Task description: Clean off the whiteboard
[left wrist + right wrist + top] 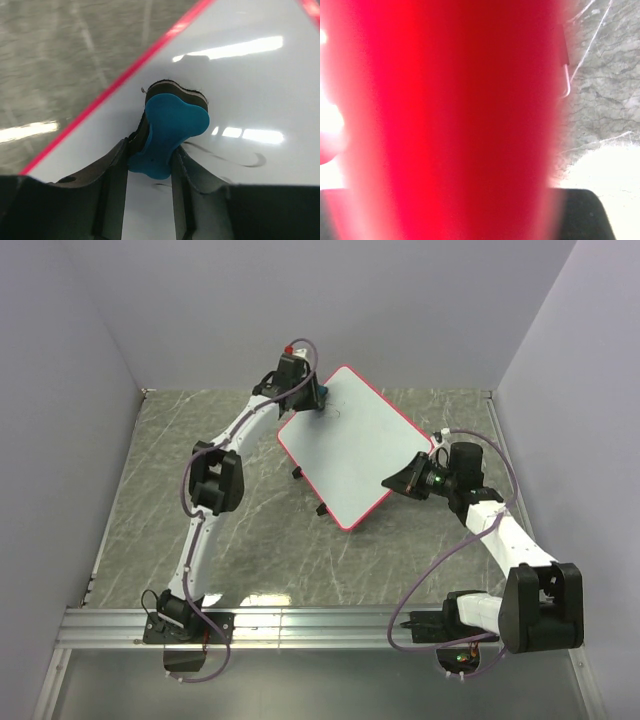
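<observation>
**Eraser at the board's far-left edge, with little margin for a slip**

At the near right of the grey marbled table (pixel 150 460), the right gripper (pixel 398 480) meets the right-hand edge of the whiteboard (pixel 350 445). Its wrist camera shows only a red blur of the rim (pixel 455 120), but that claw is clamped on the board. The board lies skewed across the middle of the table, propped on 2 small black feet (pixel 320 509). At the middle of its far-left edge, the left gripper (pixel 150 162) is closed on the narrow waist of a blue eraser (pixel 175 125), whose dark felt presses on the white surface just inside the rim. A thin dark scribble (pixel 235 159) curls beside the pad, not yet wiped.

The risks appear to be 3. A stroke towards the rim could carry the pad off the board. A hard push could pivot the board on its feet if the right claw does not keep hold of it. The eraser, pinched at its waist, could also twist between the fingers and skate over the ink.
</observation>
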{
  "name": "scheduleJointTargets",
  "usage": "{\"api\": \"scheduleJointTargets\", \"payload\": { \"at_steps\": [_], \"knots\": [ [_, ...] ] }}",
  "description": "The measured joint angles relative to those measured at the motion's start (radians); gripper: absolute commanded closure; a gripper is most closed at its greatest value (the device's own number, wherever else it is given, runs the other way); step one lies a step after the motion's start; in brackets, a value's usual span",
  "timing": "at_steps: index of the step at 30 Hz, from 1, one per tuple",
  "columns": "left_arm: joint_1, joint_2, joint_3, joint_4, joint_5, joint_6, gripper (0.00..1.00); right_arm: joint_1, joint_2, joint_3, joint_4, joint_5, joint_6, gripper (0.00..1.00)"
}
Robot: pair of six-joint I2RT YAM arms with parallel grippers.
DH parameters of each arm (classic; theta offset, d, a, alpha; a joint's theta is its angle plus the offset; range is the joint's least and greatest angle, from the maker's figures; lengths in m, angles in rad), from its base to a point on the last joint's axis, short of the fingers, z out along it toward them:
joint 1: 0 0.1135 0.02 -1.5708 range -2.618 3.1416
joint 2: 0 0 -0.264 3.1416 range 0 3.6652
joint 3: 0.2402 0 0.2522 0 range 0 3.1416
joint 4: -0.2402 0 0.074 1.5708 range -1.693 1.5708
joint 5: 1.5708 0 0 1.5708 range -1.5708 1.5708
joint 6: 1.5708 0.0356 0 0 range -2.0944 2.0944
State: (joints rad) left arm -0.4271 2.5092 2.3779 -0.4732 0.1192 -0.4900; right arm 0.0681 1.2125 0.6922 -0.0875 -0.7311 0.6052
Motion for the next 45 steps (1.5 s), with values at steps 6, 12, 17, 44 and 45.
{"api": "scheduleJointTargets", "payload": {
  "at_steps": [6,12,17,44,45],
  "knots": [
    [0.038,-0.041,-0.119,0.008,-0.031,0.061,1.0,0.001,0.008,0.009,-0.002,-0.003,0.011,1.0],
    [-0.01,-0.103,-0.163,-0.013,0.031,0.175,1.0,0.001,0.014,0.009,0.003,-0.005,0.005,1.0],
    [-0.119,-0.104,-0.05,-0.048,0.072,0.216,1.0,0.002,0.014,0.009,0.004,-0.003,-0.006,1.0],
    [-0.025,-0.034,-0.04,-0.094,-0.132,0.326,1.0,0.007,0.011,0.009,-0.002,0.005,0.004,1.0],
    [-0.038,-0.035,-0.028,-0.093,-0.126,0.345,1.0,0.007,0.011,0.009,-0.003,0.005,0.004,1.0]
  ]
}}
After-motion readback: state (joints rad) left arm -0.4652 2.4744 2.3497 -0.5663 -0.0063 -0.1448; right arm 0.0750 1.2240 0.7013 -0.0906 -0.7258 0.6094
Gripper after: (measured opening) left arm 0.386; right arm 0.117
